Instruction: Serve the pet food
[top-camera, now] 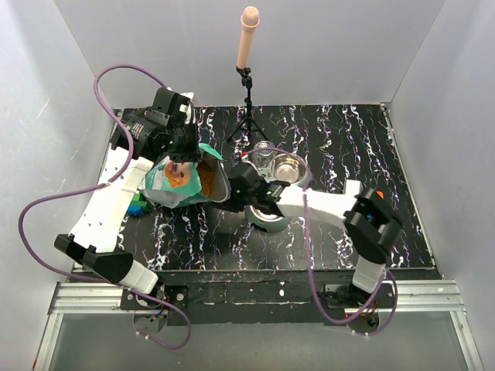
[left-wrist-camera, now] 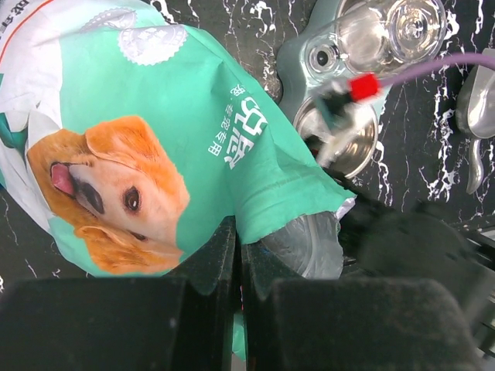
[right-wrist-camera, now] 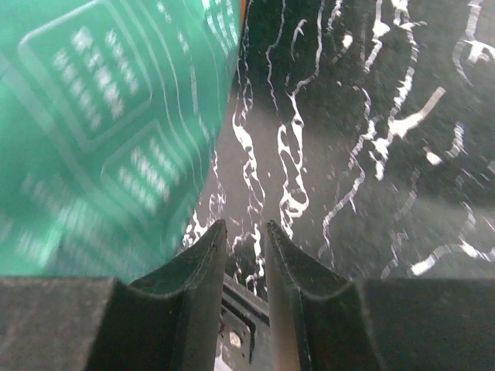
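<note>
The teal-green pet food bag [top-camera: 174, 185] with a dog's face lies tilted at the table's left middle. Its open top faces right and shows orange-brown kibble [top-camera: 207, 178]. My left gripper [top-camera: 188, 151] is shut on the bag's edge; in the left wrist view the teal film [left-wrist-camera: 193, 131] is pinched between its fingertips [left-wrist-camera: 240, 239]. My right gripper [top-camera: 241, 187] hovers just right of the bag's mouth. In the right wrist view its jaws [right-wrist-camera: 246, 232] stand a little apart with nothing between them, and the bag [right-wrist-camera: 93, 131] is to their left.
A grey-green feeder holds a steel bowl [top-camera: 288, 166] [left-wrist-camera: 344, 139] and an upturned clear water bottle [top-camera: 263, 154] [left-wrist-camera: 394, 31]. A metal scoop [left-wrist-camera: 476, 100] lies beside it. A round dish [top-camera: 271, 219] sits under my right arm. A tripod [top-camera: 247, 108] stands behind. Toy blocks [top-camera: 138, 207] lie left.
</note>
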Controlling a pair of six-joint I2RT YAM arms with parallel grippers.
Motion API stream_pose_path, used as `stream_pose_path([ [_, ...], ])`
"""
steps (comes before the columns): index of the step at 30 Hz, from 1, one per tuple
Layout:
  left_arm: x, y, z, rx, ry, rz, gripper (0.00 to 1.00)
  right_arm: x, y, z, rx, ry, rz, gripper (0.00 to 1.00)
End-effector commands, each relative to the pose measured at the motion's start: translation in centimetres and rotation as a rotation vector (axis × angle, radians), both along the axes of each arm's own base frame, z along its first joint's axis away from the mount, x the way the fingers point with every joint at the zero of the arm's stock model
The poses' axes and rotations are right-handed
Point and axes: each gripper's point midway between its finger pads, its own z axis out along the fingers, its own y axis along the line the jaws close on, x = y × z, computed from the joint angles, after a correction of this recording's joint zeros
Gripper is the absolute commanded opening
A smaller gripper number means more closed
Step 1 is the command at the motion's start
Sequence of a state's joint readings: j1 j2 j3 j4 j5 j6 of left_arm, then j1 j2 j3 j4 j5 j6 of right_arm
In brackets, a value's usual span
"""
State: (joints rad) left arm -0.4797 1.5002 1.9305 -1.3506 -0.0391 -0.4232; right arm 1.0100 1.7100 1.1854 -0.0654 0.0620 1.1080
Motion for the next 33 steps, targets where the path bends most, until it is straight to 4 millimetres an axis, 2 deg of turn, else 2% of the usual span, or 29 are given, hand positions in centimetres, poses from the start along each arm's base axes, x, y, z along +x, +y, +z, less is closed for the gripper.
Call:
stream_pose_path([
  [1, -0.5, -1.8, 3.0, -0.133, -0.086, -0.066, 0.0, 2.4, 5.5, 2.9, 0.155, -0.054, 0.031, 0.33],
  [4, -0.9, -1.9, 1.9, -0.133, -0.046, -0.065, 0.0, 3.7, 7.9, 2.4, 0.169, -0.07, 0.048, 0.33],
  [6, -1.1, -1.3, 0.8, -0.098, -0.02, -0.046, 0.0, 4.4, 9.7, 1.9, 0.171, -0.077, 0.085, 0.33],
  [9, -0.6, 0.2, -0.2, -0.025, -0.022, 0.011, 0.0, 6.3, 12.4, 2.4, 0.191, -0.11, 0.122, 0.33],
  [11, -0.1, 0.8, -0.5, -0.004, -0.023, 0.046, 0.0, 8.2, 13.2, 3.0, 0.21, -0.115, 0.108, 0.33],
  [13, 0.3, 0.9, -0.8, -0.002, -0.02, 0.061, 0.0, 9.6, 13.1, 3.4, 0.217, -0.095, 0.089, 0.33],
  [14, 0.5, 0.7, -1.1, -0.002, -0.015, 0.062, 0.0, 10.0, 12.6, 3.6, 0.214, -0.091, 0.08, 0.33],
  [16, 0.5, 0.5, -1.6, -0.008, -0.002, 0.061, 0.0, 9.6, 10.1, 3.0, 0.148, -0.063, 0.063, 0.34],
  [18, 0.7, 0.1, -2.0, -0.026, -0.001, 0.057, 0.0, 7.7, 7.7, 3.1, 0.124, -0.047, 0.097, 0.34],
  [19, 0.7, -0.1, -2.3, -0.039, 0.004, 0.056, 0.0, 5.9, 6.3, 3.4, 0.109, -0.024, 0.127, 0.36],
  [21, 0.5, -0.7, -3.0, -0.069, 0.024, 0.051, 0.0, 2.5, 2.9, 2.7, 0.014, 0.047, 0.181, 0.38],
  [25, 0.3, -2.1, -3.5, -0.132, 0.05, 0.024, 0.0, -4.6, -3.0, 3.0, -0.098, 0.065, 0.318, 0.49],
  [27, 0.1, -2.4, -3.7, -0.14, 0.065, -0.002, 0.0, -6.5, -5.8, 3.4, -0.153, 0.066, 0.325, 0.5],
  [29, 0.1, -2.6, -3.3, -0.131, 0.061, -0.037, 0.0, -7.0, -6.9, 5.0, -0.144, -0.003, 0.347, 0.56],
  [31, -0.1, -2.7, -3.0, -0.124, 0.066, -0.073, 0.0, -6.6, -6.6, 7.1, -0.102, -0.083, 0.366, 0.6],
  [33, -0.3, -2.6, -2.7, -0.106, 0.067, -0.099, 0.0, -5.4, -6.0, 8.7, -0.095, -0.147, 0.351, 0.63],
])
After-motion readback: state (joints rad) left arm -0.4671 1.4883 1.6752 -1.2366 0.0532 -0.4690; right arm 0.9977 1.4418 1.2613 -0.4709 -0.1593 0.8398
